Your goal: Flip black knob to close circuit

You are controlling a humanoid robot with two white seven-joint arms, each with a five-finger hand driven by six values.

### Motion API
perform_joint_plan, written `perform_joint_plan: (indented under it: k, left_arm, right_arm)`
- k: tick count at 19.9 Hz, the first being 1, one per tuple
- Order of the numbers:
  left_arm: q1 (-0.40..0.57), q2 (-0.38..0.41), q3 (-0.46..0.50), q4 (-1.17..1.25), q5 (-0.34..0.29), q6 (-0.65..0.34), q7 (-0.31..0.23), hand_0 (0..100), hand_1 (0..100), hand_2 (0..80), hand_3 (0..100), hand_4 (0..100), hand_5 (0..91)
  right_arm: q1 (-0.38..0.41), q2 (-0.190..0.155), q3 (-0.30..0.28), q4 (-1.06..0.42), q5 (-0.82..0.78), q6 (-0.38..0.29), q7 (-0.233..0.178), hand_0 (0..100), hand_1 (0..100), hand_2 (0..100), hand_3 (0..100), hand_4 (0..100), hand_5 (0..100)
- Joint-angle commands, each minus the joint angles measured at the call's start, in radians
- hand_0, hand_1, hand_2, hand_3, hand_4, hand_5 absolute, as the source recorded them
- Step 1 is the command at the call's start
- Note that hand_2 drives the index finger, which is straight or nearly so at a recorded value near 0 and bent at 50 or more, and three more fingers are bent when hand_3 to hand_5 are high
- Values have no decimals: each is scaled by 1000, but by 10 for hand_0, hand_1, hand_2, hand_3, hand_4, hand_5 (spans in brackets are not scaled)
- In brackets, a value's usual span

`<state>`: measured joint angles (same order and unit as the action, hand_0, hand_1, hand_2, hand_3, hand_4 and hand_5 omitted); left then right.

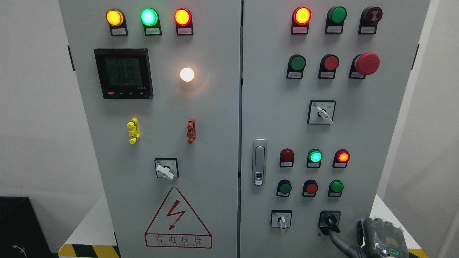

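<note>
A: Black knob (pixel 330 219) is sitting low on the grey cabinet (pixel 215 107), just up and to the left of the right hand (pixel 340 234).

B: Is the hand holding it?

A: One dark finger (pixel 336 237) is reaching up and touching the bottom of the knob. The other fingers are bunching behind it at the bottom edge, so I cannot tell how tight the hold is.

B: What else is sitting near the hand?

A: A white switch (pixel 282 219) is sitting further left of the hand. Three round buttons are sitting above it, with a green button (pixel 336 186) the closest. A glowing green light (pixel 315 156) is shining higher up. The silver door handle (pixel 259 162) is hanging far up and left.
</note>
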<state>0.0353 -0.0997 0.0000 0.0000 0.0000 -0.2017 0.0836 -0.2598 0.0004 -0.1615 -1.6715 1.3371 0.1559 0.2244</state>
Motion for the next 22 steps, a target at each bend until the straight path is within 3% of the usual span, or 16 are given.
perform_joint_plan:
  k: [1,10,22]
  left_arm:
    - [0,0,-20,21,-20,1,1,0,0,0,0,0,0]
    - [0,0,-20,21,-21,1,1,0,0,0,0,0,0]
    - [0,0,-20,21,-21,1,1,0,0,0,0,0,0]
  right_arm:
    - [4,21,42,1,-2,-1,4,0,99,767,949,759,777]
    - [30,21,74,-34,-42,2,-3,0,101,767,949,760,778]
    - [197,35,60,-249,-194,-6,-57,0,94,681,886,726,739]
